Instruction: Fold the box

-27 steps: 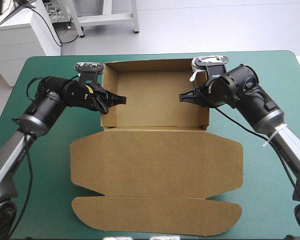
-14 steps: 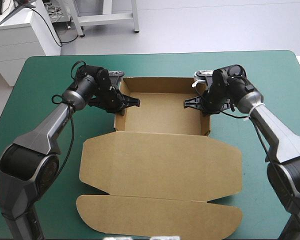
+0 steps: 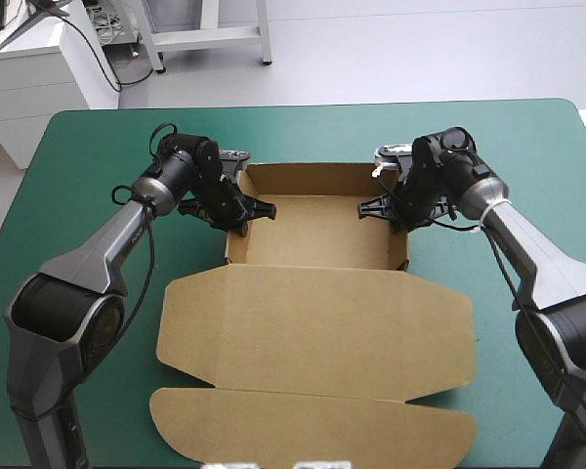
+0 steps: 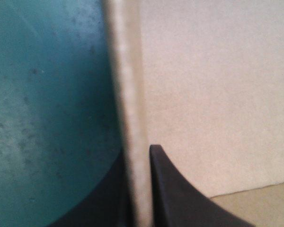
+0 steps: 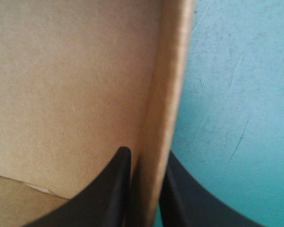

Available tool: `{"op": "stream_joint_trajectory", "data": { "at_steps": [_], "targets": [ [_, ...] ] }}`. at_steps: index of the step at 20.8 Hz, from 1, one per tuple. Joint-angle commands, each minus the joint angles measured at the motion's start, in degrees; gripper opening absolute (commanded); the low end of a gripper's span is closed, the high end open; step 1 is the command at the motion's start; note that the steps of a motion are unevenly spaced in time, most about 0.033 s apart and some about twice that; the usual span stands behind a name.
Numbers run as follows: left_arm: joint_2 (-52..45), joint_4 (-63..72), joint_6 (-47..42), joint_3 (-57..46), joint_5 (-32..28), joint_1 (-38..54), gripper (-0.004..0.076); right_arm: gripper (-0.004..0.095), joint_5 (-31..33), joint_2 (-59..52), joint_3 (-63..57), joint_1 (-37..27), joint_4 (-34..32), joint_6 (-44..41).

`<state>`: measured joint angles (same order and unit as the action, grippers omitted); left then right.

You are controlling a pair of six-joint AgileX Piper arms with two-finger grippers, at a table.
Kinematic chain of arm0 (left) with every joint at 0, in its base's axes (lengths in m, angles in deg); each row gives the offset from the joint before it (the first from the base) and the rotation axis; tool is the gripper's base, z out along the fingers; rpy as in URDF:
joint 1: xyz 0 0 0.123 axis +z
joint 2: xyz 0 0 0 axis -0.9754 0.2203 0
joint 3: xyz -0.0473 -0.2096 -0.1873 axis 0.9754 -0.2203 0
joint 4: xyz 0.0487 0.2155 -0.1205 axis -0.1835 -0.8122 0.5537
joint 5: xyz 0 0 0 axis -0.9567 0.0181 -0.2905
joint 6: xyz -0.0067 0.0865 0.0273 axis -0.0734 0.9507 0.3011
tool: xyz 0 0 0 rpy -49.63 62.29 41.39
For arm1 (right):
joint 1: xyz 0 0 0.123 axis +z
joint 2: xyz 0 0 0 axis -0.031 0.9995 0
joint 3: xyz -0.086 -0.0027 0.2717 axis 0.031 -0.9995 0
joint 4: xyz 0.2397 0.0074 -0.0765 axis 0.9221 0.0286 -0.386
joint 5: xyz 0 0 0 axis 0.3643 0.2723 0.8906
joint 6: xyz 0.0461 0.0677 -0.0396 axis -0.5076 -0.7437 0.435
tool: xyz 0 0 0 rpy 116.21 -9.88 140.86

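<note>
Brown board, light, stiff, easily creased, we are judging: the box (image 3: 317,322) is lying on the desk (image 3: 98,147), lid flat nearest us; beyond, our left hand (image 3: 244,210) and right hand (image 3: 389,207) are straddling its side walls, probably at the rims.

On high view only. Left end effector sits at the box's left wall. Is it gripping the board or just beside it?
Observer: Gripping. Left wrist view: the left end effector is all but shut on the box, with the wall's edge between its fingers.
Operator: One finger each side of the wall?
Observer: Yes. One finger is inside the tray, the other outside over the teal-green cover.
Operator: Right one?
Observer: Same. Right wrist view: the right end effector straddles the right wall, slightly open, one finger inside and one outside.
</note>
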<state>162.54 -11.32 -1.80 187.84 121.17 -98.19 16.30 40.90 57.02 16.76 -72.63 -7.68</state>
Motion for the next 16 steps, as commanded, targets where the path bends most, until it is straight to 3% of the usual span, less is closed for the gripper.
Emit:
{"op": "stream_joint_trajectory", "data": {
  "at_steps": [1, 2, 3, 5, 9, 16],
  "targets": [
    [-3.4, 5.6, 1.8, 2.0, 0.6, -0.2, 0.0200, 0.0579, 0.2, -2.9, 2.0, -0.5, -0.1, 1.4],
    [-3.4, 6.1, 2.1, 2.0, 0.4, -0.2, 0.0253, 0.0675, 0.6, -2.9, 2.0, -0.5, -0.3, 1.4],
    [-3.4, 6.9, 3.4, 2.0, 0.4, -0.2, 0.0365, 0.0817, 1.8, -2.9, 2.0, -0.5, -0.5, 1.4],
    [-3.4, 7.0, 3.3, 2.0, 1.5, -0.2, 0.0473, 0.0864, 3.4, -2.9, 2.0, -0.5, -1.6, 1.4],
    [-3.4, 7.0, 3.3, 3.2, 2.5, -0.1, 0.0476, 0.0864, 3.4, -2.9, 2.1, -0.5, -1.1, -0.1],
    [-3.4, 4.0, 3.3, 17.3, 6.7, -0.1, 0.0476, 0.0864, 5.6, -2.9, 11.7, -0.5, 0.3, -1.9]
  ]
}}
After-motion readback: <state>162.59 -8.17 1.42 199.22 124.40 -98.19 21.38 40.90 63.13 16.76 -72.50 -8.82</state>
